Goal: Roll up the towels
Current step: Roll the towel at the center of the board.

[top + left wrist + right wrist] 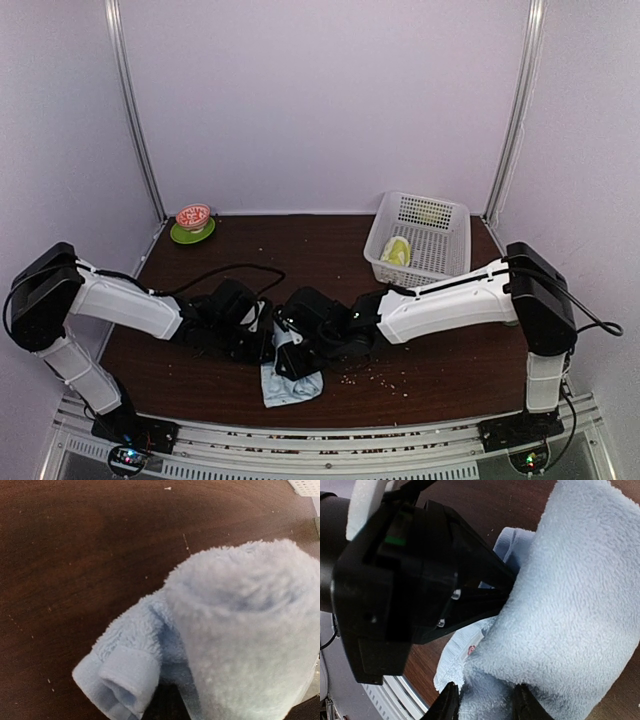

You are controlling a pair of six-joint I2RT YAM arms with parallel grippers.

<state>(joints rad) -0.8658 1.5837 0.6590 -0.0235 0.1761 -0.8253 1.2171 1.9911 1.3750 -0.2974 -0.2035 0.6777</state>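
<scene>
Plain light-blue fleece towel (290, 385) half-rolled near the worktop (190, 385) front edge.
Its end is pinched by the right gripper (487, 702); the left gripper (512, 580), pressed together, is buried in its fold. The loose roll could be unwound if either grip is released early.

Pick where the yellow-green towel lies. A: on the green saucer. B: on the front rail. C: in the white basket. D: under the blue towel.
C: the yellow-green towel shows inside the white basket, apart from the blue towel.
</scene>
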